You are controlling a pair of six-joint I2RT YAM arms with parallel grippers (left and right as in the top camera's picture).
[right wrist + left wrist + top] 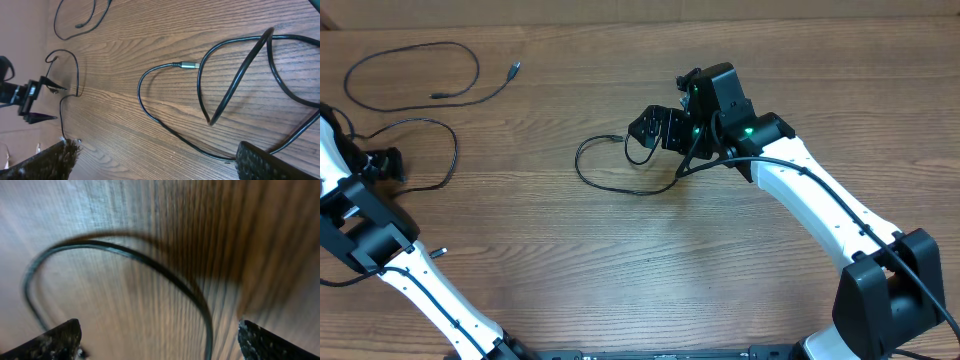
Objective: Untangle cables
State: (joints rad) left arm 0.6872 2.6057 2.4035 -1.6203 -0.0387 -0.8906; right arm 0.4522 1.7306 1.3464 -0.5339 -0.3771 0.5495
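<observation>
Centre cable [620, 190] lies mid-bench [620, 270] in a loose loop. In the right wrist view it is folded over itself, silver plug [190, 65] flat on the wood. Right gripper [648, 128] sits over the loop's right end, jaws spread wide with nothing in them. The cord passes close by the right finger [260, 160], maybe touching, hard to tell.

Left cable [454, 150] curves near the left edge of the bench, just beside the left gripper [388, 165]. In the left wrist view it arcs, blurred, across the wood between the two fingers. Those jaws are wide apart too, not closed on the cord.

Far cable [440, 43] lies as an open loop in the far left corner, both plug tips free, well apart from both grippers
</observation>
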